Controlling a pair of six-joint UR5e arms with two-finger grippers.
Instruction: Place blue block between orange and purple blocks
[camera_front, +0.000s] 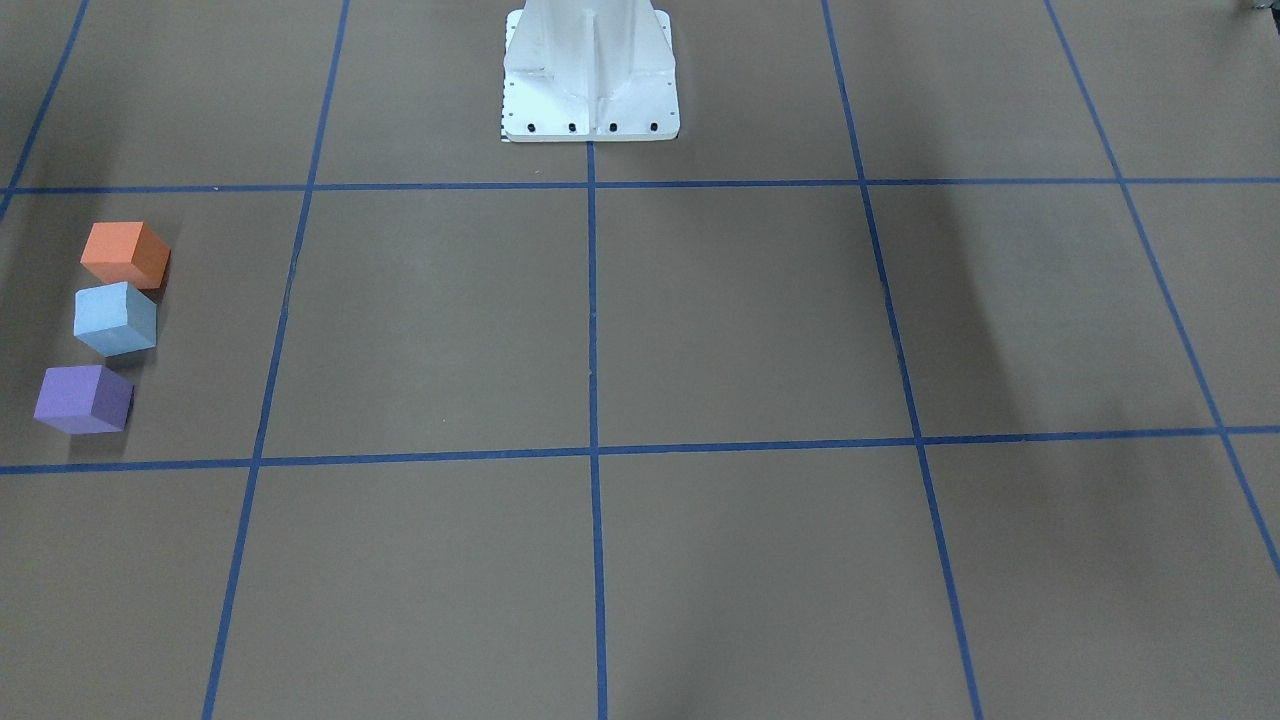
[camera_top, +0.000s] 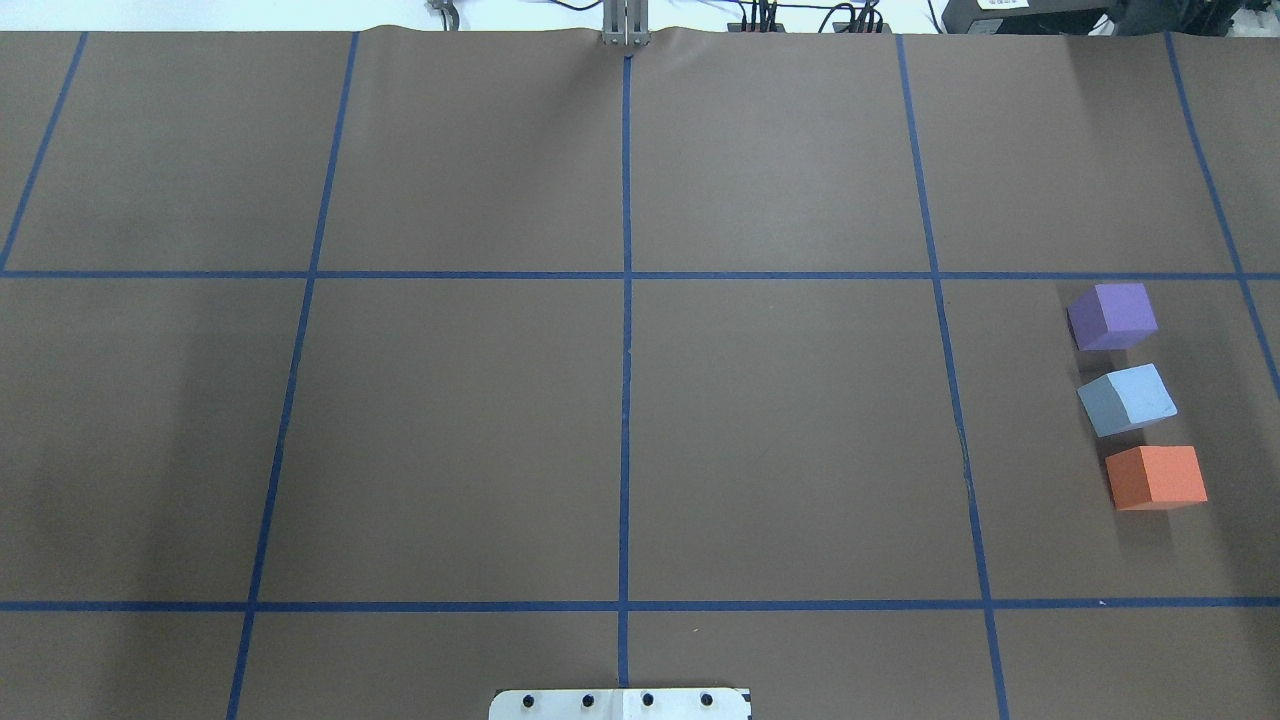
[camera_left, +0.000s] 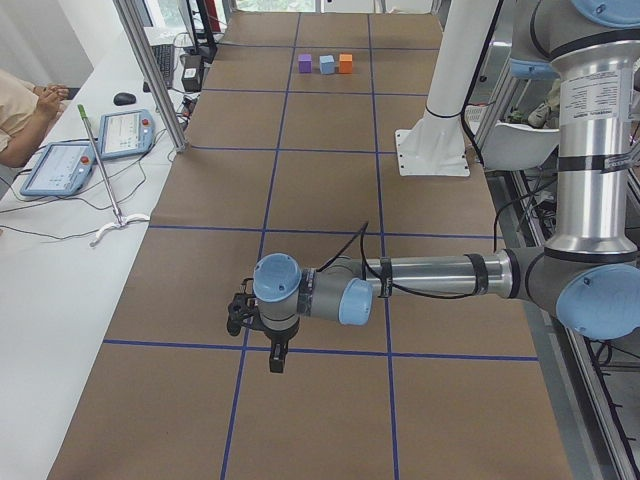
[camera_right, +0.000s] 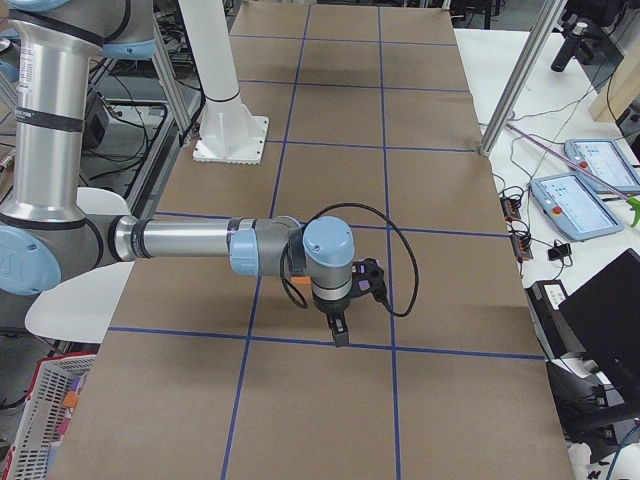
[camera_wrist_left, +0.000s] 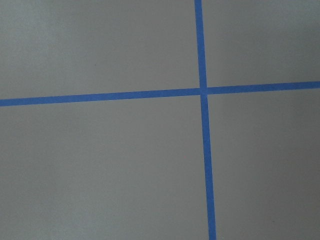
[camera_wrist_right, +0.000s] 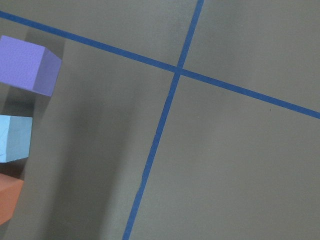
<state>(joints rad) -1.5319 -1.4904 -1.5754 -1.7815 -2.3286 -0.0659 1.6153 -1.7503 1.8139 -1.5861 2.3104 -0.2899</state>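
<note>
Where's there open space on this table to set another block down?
The grid squares ahead of the base plate are bare, as are those on the robot's left. Crowded only at far right: purple block, blue block and orange block in a close row.

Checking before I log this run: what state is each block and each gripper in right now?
blue block: resting flat between the other two, slightly askew, ungripped.
orange block: resting flat, row's robot-side end.
purple block: resting flat, row's far end.
left gripper: far from the blocks; open or shut, cannot tell.
right gripper: off the blocks; open or shut, cannot tell.
</note>
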